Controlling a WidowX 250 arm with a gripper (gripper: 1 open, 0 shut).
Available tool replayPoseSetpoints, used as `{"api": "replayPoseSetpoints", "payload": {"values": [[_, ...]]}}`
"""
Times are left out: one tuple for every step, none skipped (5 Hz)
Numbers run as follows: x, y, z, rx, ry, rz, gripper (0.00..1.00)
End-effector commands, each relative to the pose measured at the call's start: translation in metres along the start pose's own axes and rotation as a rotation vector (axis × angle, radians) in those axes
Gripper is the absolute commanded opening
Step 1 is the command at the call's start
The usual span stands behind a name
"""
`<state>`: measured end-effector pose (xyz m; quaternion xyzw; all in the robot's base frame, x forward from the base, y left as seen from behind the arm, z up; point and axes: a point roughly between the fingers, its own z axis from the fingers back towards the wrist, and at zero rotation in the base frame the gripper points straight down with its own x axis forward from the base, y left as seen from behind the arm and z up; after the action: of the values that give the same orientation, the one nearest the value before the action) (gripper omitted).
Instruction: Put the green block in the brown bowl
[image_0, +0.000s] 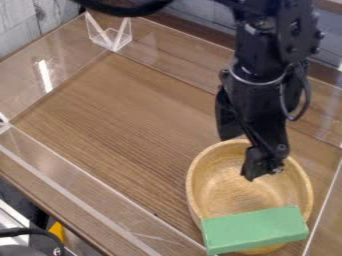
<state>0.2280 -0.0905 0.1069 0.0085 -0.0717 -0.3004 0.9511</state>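
I see the gripper (257, 160) pointing down over the brown bowl (249, 187), its jaws spread and grasping nothing. The green block (257, 229) lies flat across the bowl's near rim, its long side overhanging toward the camera, apart from the fingers. The bowl sits on the wood-grain worktop (120, 110), near its front right corner.

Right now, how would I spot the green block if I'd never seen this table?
Look at the wooden table, toward its near right corner, where a round tan bowl sits under the black gripper. The green block lies across the bowl's near rim, a flat matte slab and the only green thing there.
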Motion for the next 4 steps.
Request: {"api": "replayPoseSetpoints", "payload": {"values": [[0.018, 0.012, 0.007, 0.032, -0.055, 0.071, 1.0], [0.023, 0.013, -0.001, 0.051, -0.058, 0.148, 1.0], [0.029, 0.013, -0.01, 0.065, -0.058, 0.226, 1.0], [0.026, 0.023, -0.018, 0.061, -0.066, 0.187, 1.0]]}}
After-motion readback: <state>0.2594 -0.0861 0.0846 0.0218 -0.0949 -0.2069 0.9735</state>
